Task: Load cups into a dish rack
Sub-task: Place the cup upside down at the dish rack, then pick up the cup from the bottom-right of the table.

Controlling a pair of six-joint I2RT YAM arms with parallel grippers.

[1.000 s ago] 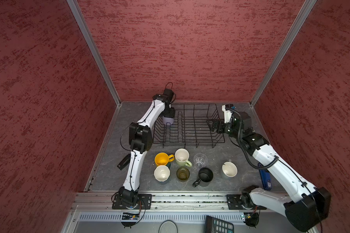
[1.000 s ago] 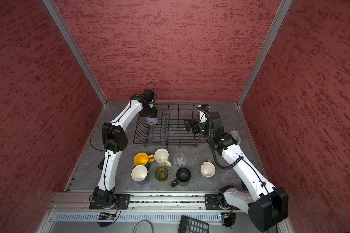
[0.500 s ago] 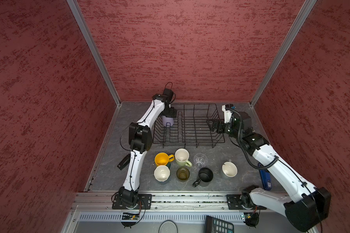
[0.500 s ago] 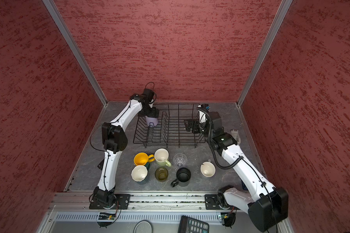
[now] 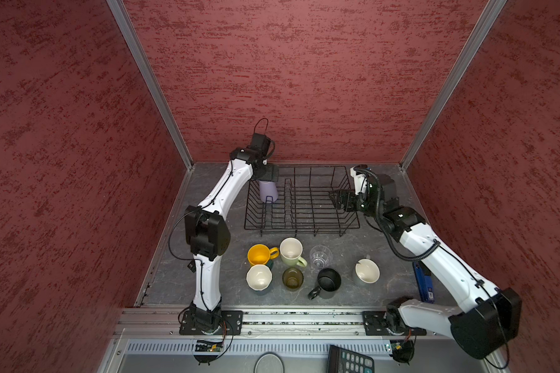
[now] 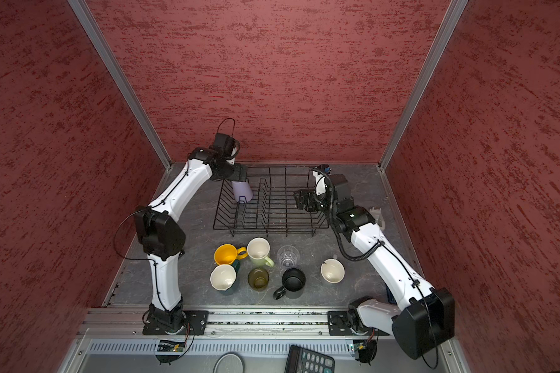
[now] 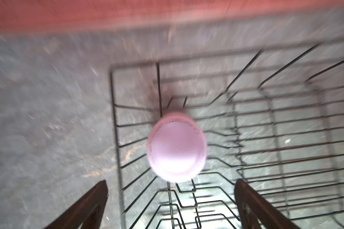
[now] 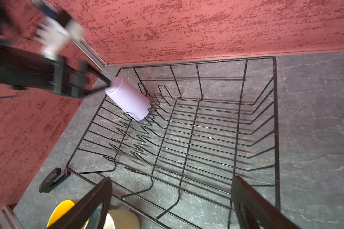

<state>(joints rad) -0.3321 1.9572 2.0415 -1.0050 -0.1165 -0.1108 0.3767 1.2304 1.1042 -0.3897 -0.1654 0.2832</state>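
**Lilac tumbler in rack, both grippers empty**

Left arm: rises from its base at the front rail, elbow bent over the table's left side, forearm reaching to the far-left corner of the dish rack [image 5: 304, 228]. Left gripper [image 5: 269, 174] points down over that corner, jaws spread wide, holding nothing. The lilac tumbler [image 5: 268, 190] stands mouth down on the rack wires directly beneath it, base up (left wrist view is blurred, but the tumbler [image 7: 176, 150] sits clear between the two fingers). Whether a fingertip grazes the base, I cannot tell.

Right arm: elbow low at front right, forearm slanting up to the rack's right side. Right gripper [image 5: 338, 198] hangs over the right rim, jaws wide apart, nothing between them.

On the table just in front of the rack, upright: yellow mug [image 5: 259, 255], pale green mug [image 5: 291, 252], clear glass [image 5: 320, 256], dark teal mug [image 5: 258, 277], olive-brown glass [image 5: 292, 278], black mug [image 5: 328, 280]; grey mug [image 5: 367, 271] further right.
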